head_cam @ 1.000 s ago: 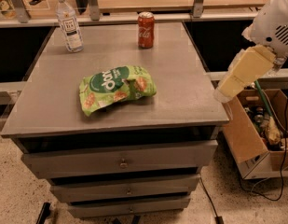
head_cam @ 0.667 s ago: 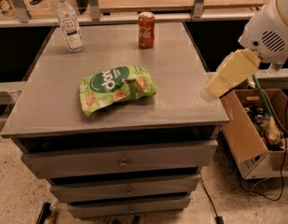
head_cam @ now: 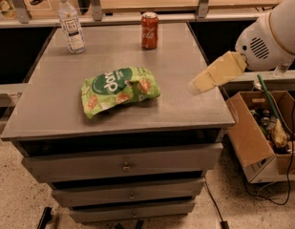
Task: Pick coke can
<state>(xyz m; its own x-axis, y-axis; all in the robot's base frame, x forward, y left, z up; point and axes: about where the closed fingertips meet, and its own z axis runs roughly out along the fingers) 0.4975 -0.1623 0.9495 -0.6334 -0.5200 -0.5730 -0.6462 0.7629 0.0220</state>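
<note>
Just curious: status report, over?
Hand over grey table's right side. Small red cylindrical soda can upright, far edge, untouched. Green crinkled snack bag off the path.

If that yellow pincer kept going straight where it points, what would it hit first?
The pincer, above the tabletop's right edge, would probably touch it to the right of the green chip bag; depth is unclear.

Grey tabletop (head_cam: 51, 94) carries coke can (head_cam: 149, 30) (far centre), bottle (head_cam: 70, 24) far left, green snack bag (head_cam: 119, 90) mid-near; gripper (head_cam: 195, 85) hangs above right edge.
</note>
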